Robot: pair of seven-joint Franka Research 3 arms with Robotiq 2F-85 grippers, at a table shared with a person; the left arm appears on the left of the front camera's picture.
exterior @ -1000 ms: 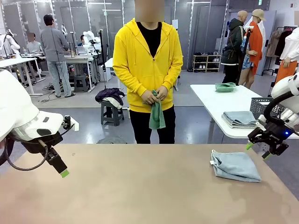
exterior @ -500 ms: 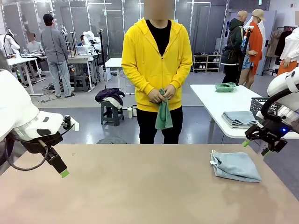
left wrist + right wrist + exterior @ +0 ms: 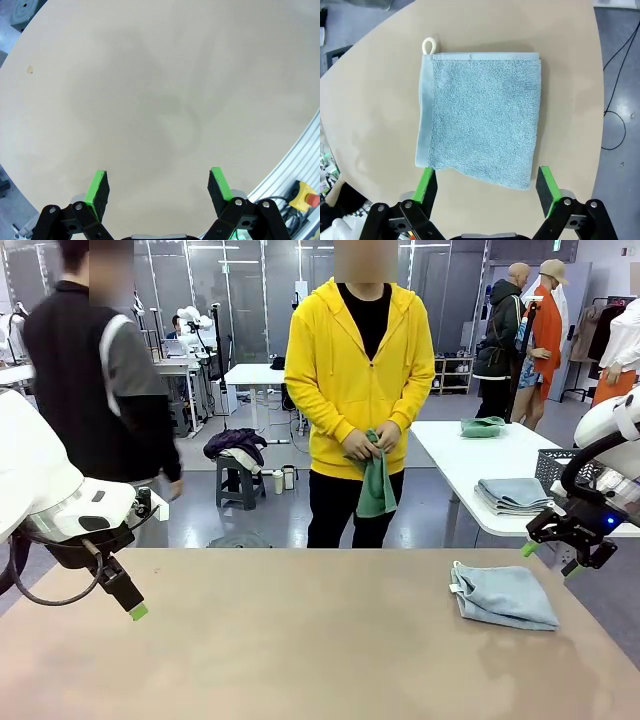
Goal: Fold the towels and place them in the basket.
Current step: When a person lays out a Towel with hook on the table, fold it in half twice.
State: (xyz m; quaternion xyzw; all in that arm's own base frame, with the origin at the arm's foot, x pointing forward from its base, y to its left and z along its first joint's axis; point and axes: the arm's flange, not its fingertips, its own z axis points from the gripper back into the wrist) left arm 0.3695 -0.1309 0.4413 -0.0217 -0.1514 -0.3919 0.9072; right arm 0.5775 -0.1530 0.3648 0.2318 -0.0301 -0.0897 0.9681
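Left fingers (image 3: 97, 192) open, hanging over counter (image 3: 150, 75). Right fingers (image 3: 546, 188) open over edge of folded grey-blue towel (image 3: 480, 115), flat on counter's right side. Far side: person's hands (image 3: 366, 445) hold green towel (image 3: 377, 488). Basket (image 3: 556, 469) on white table (image 3: 450, 445) behind.

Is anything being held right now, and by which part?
The left gripper and right gripper are open, holding nothing. The person's hands hold a green towel by its top end.
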